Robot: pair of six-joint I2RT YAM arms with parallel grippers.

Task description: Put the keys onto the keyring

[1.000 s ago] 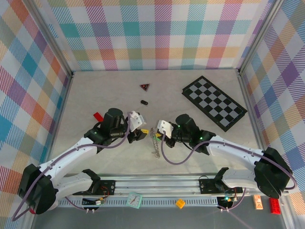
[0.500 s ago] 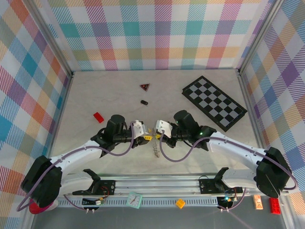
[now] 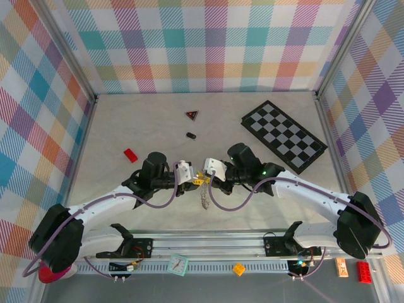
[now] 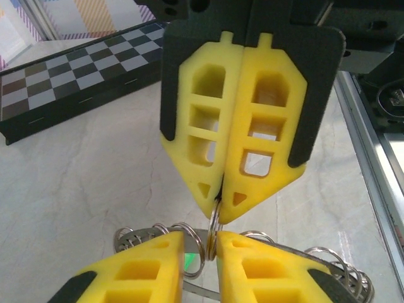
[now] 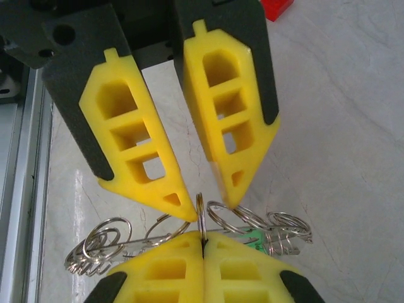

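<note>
We've closed both grippers in on the keyring (image 5: 199, 211): right gripper (image 5: 202, 238) pinches it, left gripper (image 5: 211, 208) straddles it slightly open, so threading keys (image 5: 101, 245) looks next.

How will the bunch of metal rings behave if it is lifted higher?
Probably floppy: the keyring shows as a crooked chain of loose loops, so it may swing. Probably slippery: the right claw pinches one thin wire ring on its edge. Likely light, being thin wire.
</note>
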